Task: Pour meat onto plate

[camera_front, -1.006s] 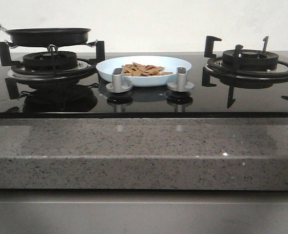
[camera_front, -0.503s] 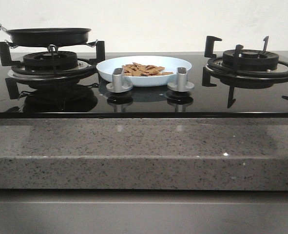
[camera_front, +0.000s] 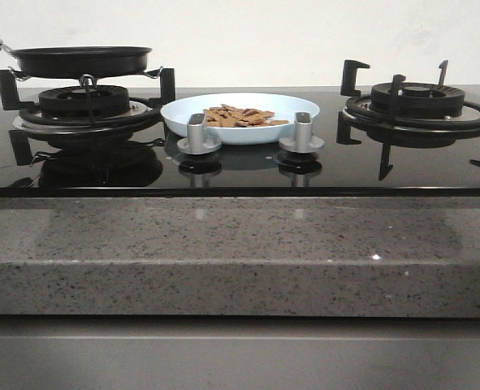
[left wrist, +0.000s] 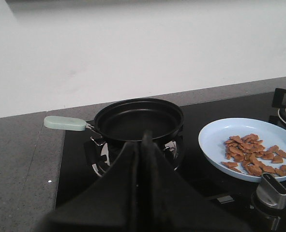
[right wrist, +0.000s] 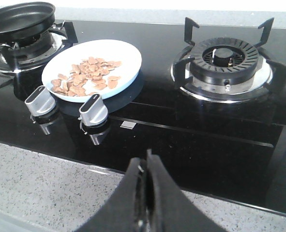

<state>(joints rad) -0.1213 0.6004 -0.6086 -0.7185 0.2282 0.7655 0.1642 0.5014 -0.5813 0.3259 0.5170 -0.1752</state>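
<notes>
Nearest in each wrist view is the claw itself. The left claw [left wrist: 145, 145] has its two fingers pressed together with nothing between them. The right claw [right wrist: 146, 166] is pressed together too, and it holds nothing. Neither arm shows in the front view.

Past the grey stone front edge comes the black glass hob [camera_front: 240, 166]. Two silver knobs [camera_front: 197, 134] stand near its front edge. Just behind them, in the middle of the hob, sits the plate [camera_front: 183, 114]. The meat [camera_front: 241, 116] lies on the plate in a loose flat pile. To the left, on the left burner, sits the black pan [camera_front: 81, 59]. The right burner [camera_front: 417, 101] is bare.

The job looks done, I think. What could go wrong now? An arm that swings low over the middle could bump the plate, and the smooth glass would let it slide. The meat bits are small and loose, so a knock could spill them. The pan handle [left wrist: 65, 123] sticks out past the hob's left edge, so the left arm could catch it and tip the pan.

The left wrist view looks down into the pan and shows it is empty. The front view shows only its side. The right wrist view shows the whole spread of meat, which the front view shows only at a low slant.
</notes>
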